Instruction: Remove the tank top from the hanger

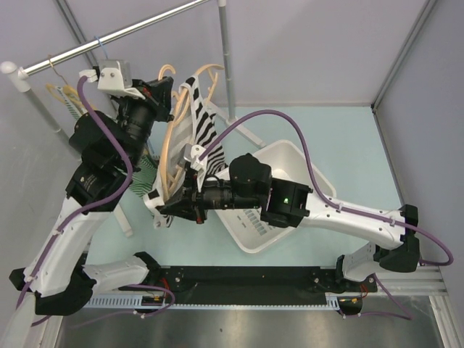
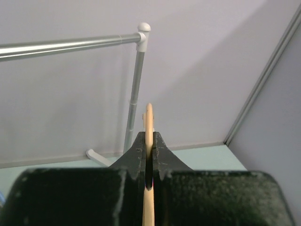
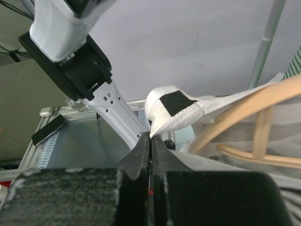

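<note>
A black-and-white zebra-striped tank top [image 1: 203,123] hangs on a pale wooden hanger [image 1: 172,138] held in the air at centre left of the top view. My left gripper [image 1: 165,90] is shut on the hanger's top; in the left wrist view the wooden bar [image 2: 149,123] runs between its shut fingers. My right gripper [image 1: 183,205] is shut on the tank top's shoulder strap, with the hanger [image 3: 249,109] just right of it in the right wrist view.
A white laundry basket [image 1: 313,174] sits under my right arm. A metal clothes rail [image 1: 109,38] with an upright pole [image 1: 226,54] crosses the back. More hangers and a green striped garment [image 1: 67,98] hang at the far left.
</note>
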Robot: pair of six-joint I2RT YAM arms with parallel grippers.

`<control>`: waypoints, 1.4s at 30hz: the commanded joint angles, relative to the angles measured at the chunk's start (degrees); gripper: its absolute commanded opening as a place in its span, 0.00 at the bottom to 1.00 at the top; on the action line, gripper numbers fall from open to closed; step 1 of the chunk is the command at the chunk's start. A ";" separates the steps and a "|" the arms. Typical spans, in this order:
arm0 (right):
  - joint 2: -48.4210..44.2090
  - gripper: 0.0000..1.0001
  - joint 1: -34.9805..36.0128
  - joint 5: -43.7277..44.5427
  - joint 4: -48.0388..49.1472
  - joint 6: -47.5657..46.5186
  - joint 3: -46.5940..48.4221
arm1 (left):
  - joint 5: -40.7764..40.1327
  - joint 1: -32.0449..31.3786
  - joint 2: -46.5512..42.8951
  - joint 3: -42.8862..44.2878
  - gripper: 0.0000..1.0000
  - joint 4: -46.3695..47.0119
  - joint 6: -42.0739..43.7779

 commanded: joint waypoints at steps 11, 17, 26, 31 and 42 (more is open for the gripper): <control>0.29 0.00 1.09 9.73 0.36 -1.93 -7.43 | -4.43 0.09 2.82 10.33 0.00 -1.21 -7.17; -4.27 0.00 -0.22 19.14 4.40 -6.15 -15.51 | -3.29 0.00 4.32 15.61 0.00 -8.86 -9.56; -8.77 0.00 -12.34 17.40 8.70 -6.60 -18.51 | 4.61 0.09 1.95 18.17 0.00 -23.98 -9.81; -6.13 0.00 -21.58 16.08 13.88 -4.93 -17.37 | 6.37 0.09 -1.04 20.28 0.00 -30.40 -13.59; 3.71 0.00 -25.10 20.81 21.18 1.58 -10.25 | 10.25 0.00 0.71 28.89 0.00 -36.03 -15.18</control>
